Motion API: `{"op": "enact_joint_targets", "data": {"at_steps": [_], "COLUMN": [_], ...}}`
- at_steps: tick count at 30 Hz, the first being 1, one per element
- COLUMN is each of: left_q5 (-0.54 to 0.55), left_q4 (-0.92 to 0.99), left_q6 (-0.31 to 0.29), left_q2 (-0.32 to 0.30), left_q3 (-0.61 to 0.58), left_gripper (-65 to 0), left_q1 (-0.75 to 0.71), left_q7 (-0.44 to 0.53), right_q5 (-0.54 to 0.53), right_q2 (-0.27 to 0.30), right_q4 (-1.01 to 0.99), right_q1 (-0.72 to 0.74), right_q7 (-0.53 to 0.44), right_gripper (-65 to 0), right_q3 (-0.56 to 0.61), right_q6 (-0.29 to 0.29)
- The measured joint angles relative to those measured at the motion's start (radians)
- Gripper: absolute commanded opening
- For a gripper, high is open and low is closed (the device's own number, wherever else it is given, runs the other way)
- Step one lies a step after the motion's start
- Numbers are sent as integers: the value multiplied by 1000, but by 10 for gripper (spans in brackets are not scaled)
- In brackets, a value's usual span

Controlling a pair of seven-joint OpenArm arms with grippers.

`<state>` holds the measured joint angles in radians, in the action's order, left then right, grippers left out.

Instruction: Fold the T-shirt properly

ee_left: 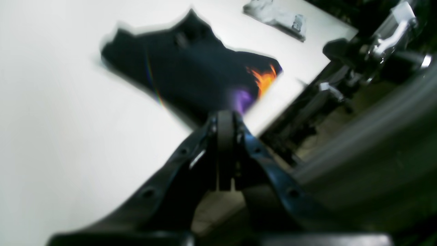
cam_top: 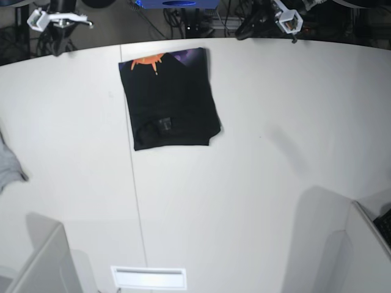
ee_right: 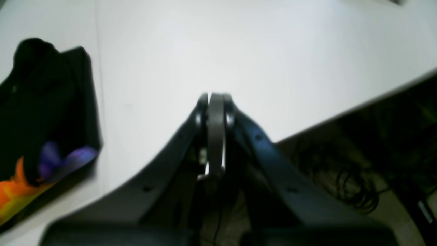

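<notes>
Left wrist view: white tabletop (ee_left: pixel 61 119) fills your left side, dark cluttered floor and rig parts off its edge on the right. The T-shirt (ee_left: pixel 184 71) lies flat on the tabletop ahead of the left hand (ee_left: pixel 225 118), folded into a compact black shape, orange-and-purple print at the corner nearest the tabletop edge. Your left hand is closed, fingers pressed together, nothing between them, held off the shirt. A small grey cloth (ee_left: pixel 276 15) lies farther back, well apart from the shirt. Picture is blurred.

Right wrist view: same tabletop (ee_right: pixel 256 51), edge running across the right, cables on the floor below. Your right hand (ee_right: pixel 215 99) is closed and empty over bare white surface. The T-shirt (ee_right: pixel 41 112) lies off to the left, well apart from it, print at the lower left.

Base view: tabletop (cam_top: pixel 256 201) seen from above. The T-shirt (cam_top: pixel 171 104) is a folded rectangle near the far edge, print strip along that edge. The grey cloth (cam_top: pixel 7 166) is at the left border. Both arms are in motion past the far edge; hands too small to judge here.
</notes>
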<state>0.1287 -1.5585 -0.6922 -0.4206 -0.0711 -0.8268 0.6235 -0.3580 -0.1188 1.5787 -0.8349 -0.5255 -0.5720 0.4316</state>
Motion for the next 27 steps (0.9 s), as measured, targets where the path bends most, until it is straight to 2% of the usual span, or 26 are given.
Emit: {"op": "enact_joint_targets", "data": {"at_steps": [2, 4, 6, 9, 11, 16, 20, 22, 23, 25, 27], "left_q5": [10, 15, 14, -1, 19, 31, 18, 32, 32, 29, 29], "left_q4": [112, 249, 402, 651, 822, 1153, 1340, 1429, 1462, 1529, 1554], "left_q6": [4, 10, 5, 0, 2, 8, 2, 6, 28, 143, 234], "left_q2": [-1, -4, 1, 13, 24, 118, 192, 224, 237, 271, 307], "left_q3": [-8, -50, -112, -196, -228, -311, -365, -361, -362, -369, -369], "left_gripper": [-650, -650, -650, -650, -650, -650, -650, -650, -650, -650, -650], "left_q1": [-13, -13, -2, 50, 119, 297, 389, 436, 454, 488, 505], "left_q7": [85, 162, 237, 285, 306, 322, 304, 309, 309, 300, 206], "right_q5": [-2, -2, -1, -1, 0, -8, -3, 0, -4, 2, -8], "right_q2": [-1, -2, 3, 11, 39, 156, 192, 207, 215, 233, 252], "right_q4": [-92, -211, -340, -558, -724, -1156, -1408, -1472, -1484, -1487, -1487], "right_q1": [-21, -24, -16, 32, 85, 231, 356, 418, 440, 476, 496], "right_q7": [-92, -141, -148, -137, -151, -148, -140, -84, -50, 65, 126], "right_gripper": [-650, -650, -650, -650, -650, -650, -650, -650, -650, -650, -650], "right_q3": [0, 0, 5, 7, 24, 224, 367, 444, 482, 555, 625], "right_q6": [6, 2, 0, -1, 3, -3, -4, -5, -4, -3, -4]}}
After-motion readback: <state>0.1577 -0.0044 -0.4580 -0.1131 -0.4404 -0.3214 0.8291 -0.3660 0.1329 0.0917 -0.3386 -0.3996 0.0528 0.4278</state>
